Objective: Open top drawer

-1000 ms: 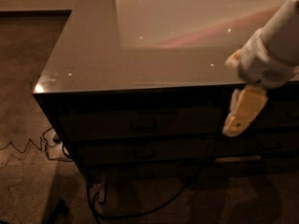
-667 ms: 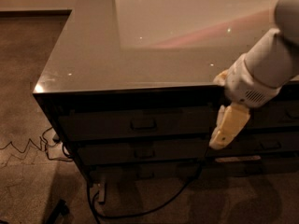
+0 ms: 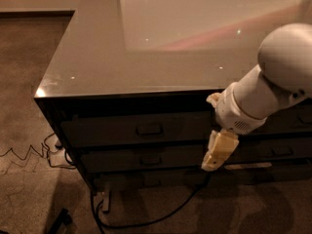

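Note:
The top drawer (image 3: 112, 129) is the uppermost dark glossy front under the counter's edge, in the left column. It sits flush with the cabinet, and its small loop handle (image 3: 149, 129) is at its centre. My gripper (image 3: 218, 153) hangs pale and downward from the white arm (image 3: 263, 99). It is in front of the cabinet, to the right of the handle and a little below it, level with the second drawer (image 3: 146, 159). It holds nothing that I can see.
The glossy counter top (image 3: 146, 48) overhangs the drawers. A second column of drawers (image 3: 282, 151) lies behind the arm at the right. Black cables (image 3: 146, 221) and a plug block (image 3: 105, 201) lie on the carpet below the cabinet, with a thin wire (image 3: 24, 152) at the left.
The arm and gripper have moved left and down across the drawer fronts, closer to the top drawer's handle. The drawers have not moved.

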`<state>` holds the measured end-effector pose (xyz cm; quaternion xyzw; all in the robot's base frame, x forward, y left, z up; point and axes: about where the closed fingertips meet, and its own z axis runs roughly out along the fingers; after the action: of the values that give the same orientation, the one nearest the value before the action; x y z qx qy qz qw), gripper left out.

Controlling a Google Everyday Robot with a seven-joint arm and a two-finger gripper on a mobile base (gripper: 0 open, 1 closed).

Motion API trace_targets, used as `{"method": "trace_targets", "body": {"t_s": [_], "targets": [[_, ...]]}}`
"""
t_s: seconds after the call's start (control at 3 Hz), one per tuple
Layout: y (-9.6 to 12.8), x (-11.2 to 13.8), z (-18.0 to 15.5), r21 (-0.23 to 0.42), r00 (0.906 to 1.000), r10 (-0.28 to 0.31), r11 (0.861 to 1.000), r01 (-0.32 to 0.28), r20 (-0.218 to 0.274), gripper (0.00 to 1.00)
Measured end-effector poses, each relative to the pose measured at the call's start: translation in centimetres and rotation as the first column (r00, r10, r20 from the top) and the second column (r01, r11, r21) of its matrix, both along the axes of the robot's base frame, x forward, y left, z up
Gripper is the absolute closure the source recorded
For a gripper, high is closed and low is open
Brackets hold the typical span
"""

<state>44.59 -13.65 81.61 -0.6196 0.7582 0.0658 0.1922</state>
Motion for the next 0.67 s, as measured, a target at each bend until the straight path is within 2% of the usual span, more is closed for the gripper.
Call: {"method": "trace_targets", "body": {"t_s": [0.33,0.67], "targets": [[1.77,0.49,-1.86,-0.003,0.9989,0.031,1.0,-0.031,0.034,0.0],[1.86,0.6,-1.87,-0.002,0.9987,0.03,1.0,-0.03,0.041,0.0]]}}
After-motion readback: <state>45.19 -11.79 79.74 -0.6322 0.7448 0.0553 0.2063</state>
